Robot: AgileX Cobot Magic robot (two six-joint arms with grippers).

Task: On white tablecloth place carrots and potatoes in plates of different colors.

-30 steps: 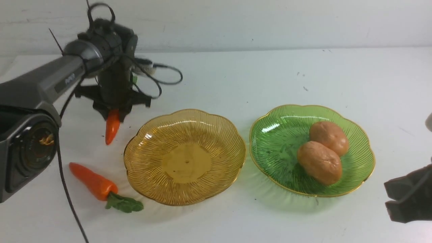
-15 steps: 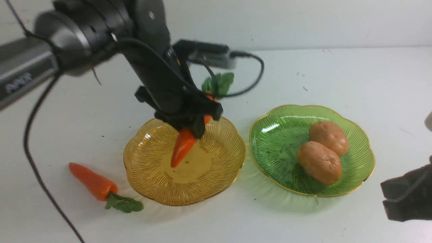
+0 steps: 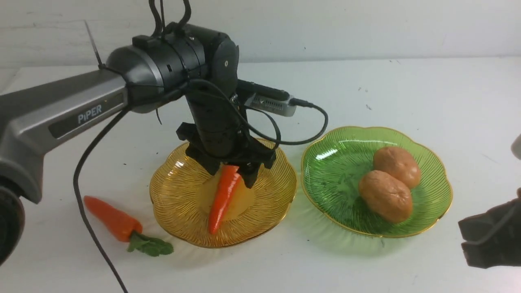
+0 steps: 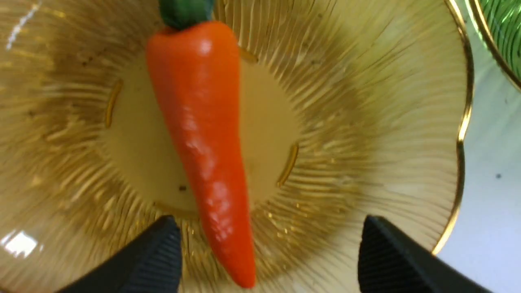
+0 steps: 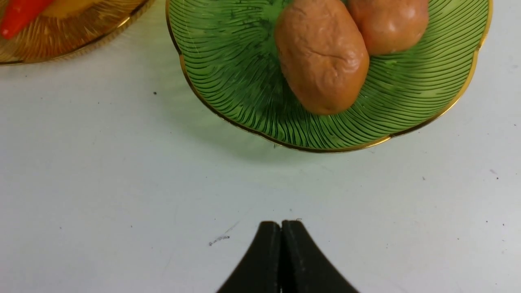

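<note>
Front view: left gripper is hanging over the amber plate, fingers standing apart around the upper part of a carrot. That carrot is lying in the plate. Second carrot is lying on the white tablecloth, just beside the amber plate, leafy top pointing toward the robot's side. Two potatoes are sitting together in the green plate. Right gripper is waiting near the green plate, holding nothing.

Left wrist view: fingers are spreading wide, carrot showing between them with no pad pressing on it, its orange body lying across the plate's middle. Looks like the release step for this carrot.

Right wrist view: fingertips are meeting, nothing between them; potatoes are resting in the green plate, carrot tip showing in the amber one.

Judgement: potatoes seem done, one carrot left. Next move is calling for a straight lift without dragging the placed carrot, then swinging left to the loose one, lining the fingers up across its body and carrying it to the amber plate.
</note>
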